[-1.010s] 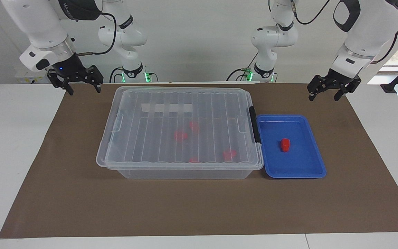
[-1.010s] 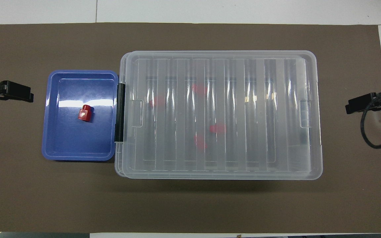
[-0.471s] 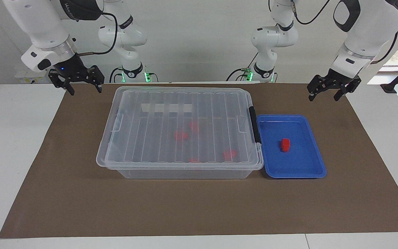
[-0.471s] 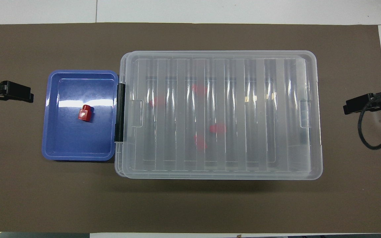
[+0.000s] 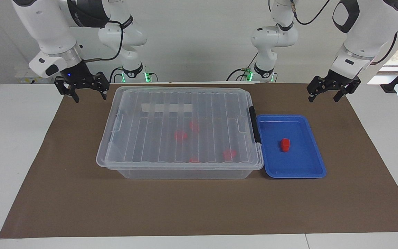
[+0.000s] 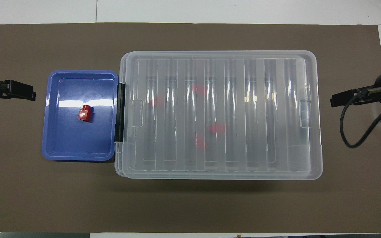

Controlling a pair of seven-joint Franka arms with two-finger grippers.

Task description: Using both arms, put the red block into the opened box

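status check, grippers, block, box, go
Left gripper open, over the mat near the tray; right gripper open by the box corner. Red block sits in the tray. Lid on, blocking the box.

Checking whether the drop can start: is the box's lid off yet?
No, the ribbed lid lies flat on the box.
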